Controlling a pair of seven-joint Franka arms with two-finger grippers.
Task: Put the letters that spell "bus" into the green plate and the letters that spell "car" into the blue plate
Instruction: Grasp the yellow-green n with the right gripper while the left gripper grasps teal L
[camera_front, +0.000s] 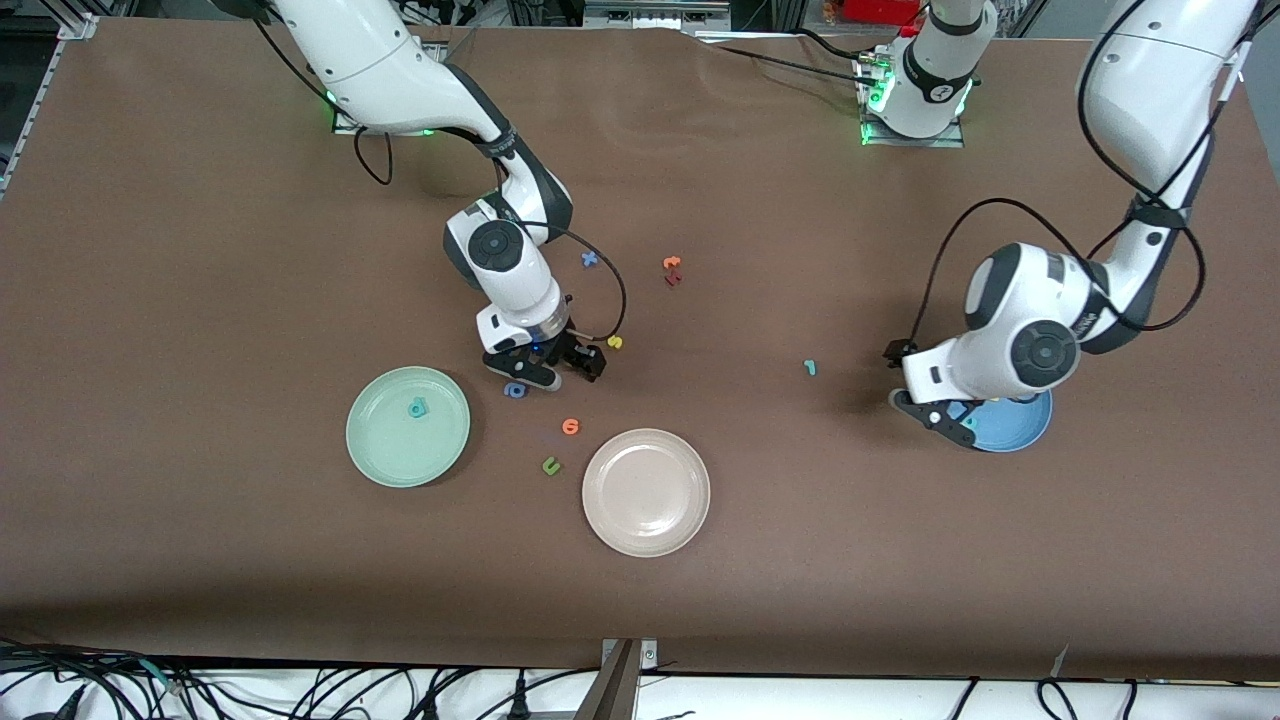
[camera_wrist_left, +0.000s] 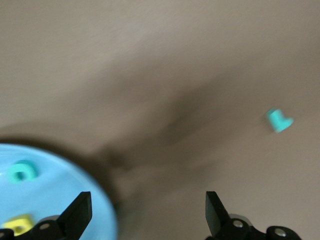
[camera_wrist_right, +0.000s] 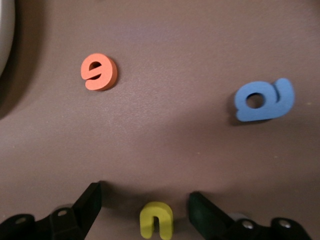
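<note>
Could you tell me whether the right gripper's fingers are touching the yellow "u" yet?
Apart. The right wrist view shows the yellow "u" lying between the right gripper fingers, with bare table on both sides.

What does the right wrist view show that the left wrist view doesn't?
Only the right wrist view: the right gripper open around the small yellow foam "u" on the table, with the orange round foam letter and the blue round foam letter nearby.

Only the left wrist view: the open left gripper at the rim of the round blue plate, which holds a teal "c" and a yellow letter; the thin teal "r" lies on the table.

Both: the brown table.
</note>
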